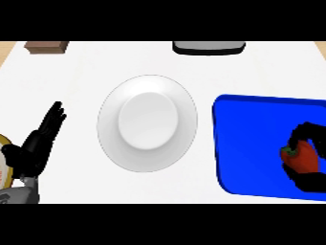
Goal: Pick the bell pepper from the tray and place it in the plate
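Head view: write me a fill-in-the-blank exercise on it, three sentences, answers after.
1. The right hand curls round a red ____ over the blue tray.
2. The white plate lies to the ____ of the tray.
3. The left hand rests open, holding ____.

Missing words: bell pepper; left; nothing.

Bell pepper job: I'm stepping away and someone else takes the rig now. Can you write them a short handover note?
Right hand: curled round the red bell pepper, over the right part of the blue tray.
Left hand: open, fingers up, resting at the view's left edge.
White plate: holds nothing, in the middle of the counter, left of the tray.
Done: pepper grasped.
Left: lift it, carry it left to the plate, set it down, release.
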